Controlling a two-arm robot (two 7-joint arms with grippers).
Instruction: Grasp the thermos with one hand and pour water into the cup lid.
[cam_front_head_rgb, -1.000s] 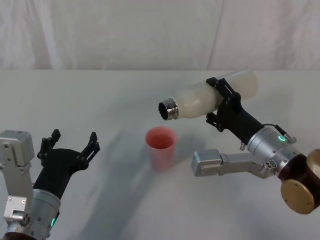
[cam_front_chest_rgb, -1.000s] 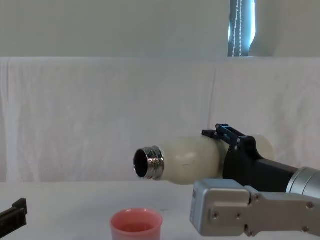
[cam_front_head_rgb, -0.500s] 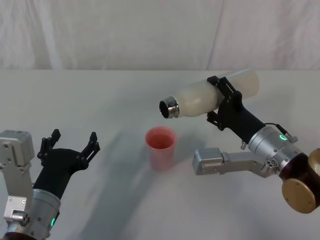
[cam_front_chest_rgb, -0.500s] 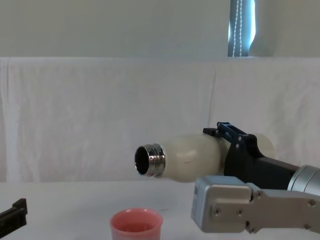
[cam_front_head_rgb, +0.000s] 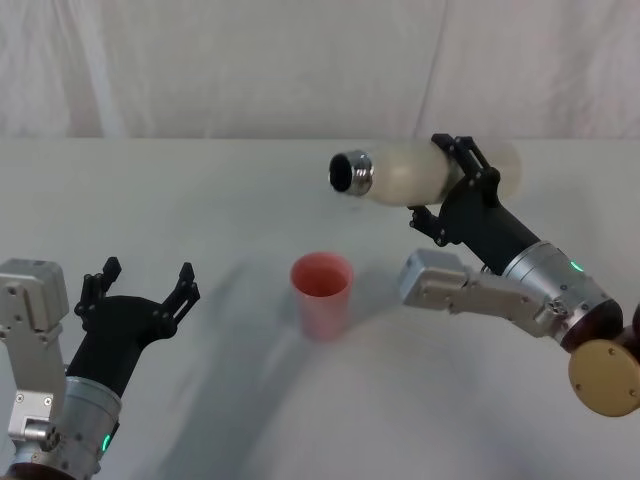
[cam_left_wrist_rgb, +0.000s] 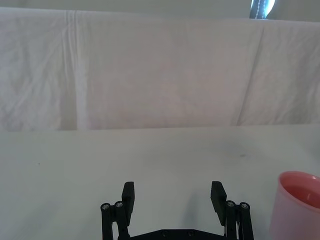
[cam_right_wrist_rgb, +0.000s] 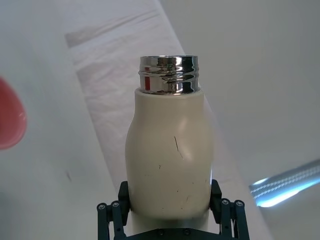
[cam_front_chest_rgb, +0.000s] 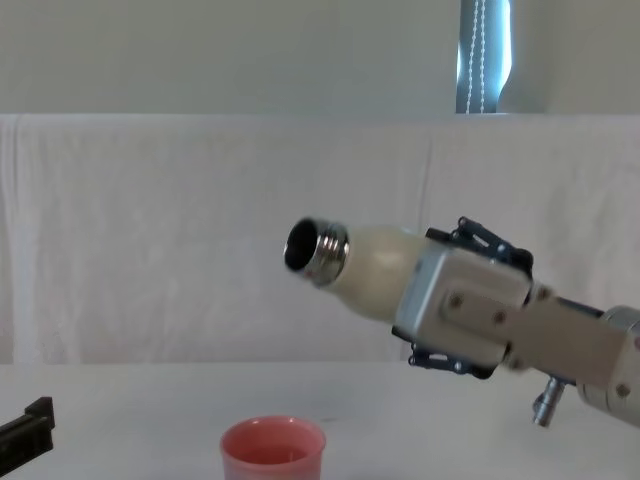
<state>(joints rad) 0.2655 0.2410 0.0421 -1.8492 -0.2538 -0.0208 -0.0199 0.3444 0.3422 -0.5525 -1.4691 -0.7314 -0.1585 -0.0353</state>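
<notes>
Above the pink cup lid (cam_front_head_rgb: 321, 277), your right gripper (cam_front_head_rgb: 455, 183) pinches the thermos (cam_front_head_rgb: 400, 173); tilt too quickly and water overshoots. Left gripper (cam_front_head_rgb: 139, 287) spread, idle.

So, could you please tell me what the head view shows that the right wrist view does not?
Only the head view shows the left hand, open and idle low on the robot's left, and the whole cup lid standing upright on the table, apart from both hands. Only the right wrist view shows fine scratches on the cream body and the neck's threads close up. Both show the thermos tipped, gripped around its body by the right hand, and some pink of the cup lid.
</notes>
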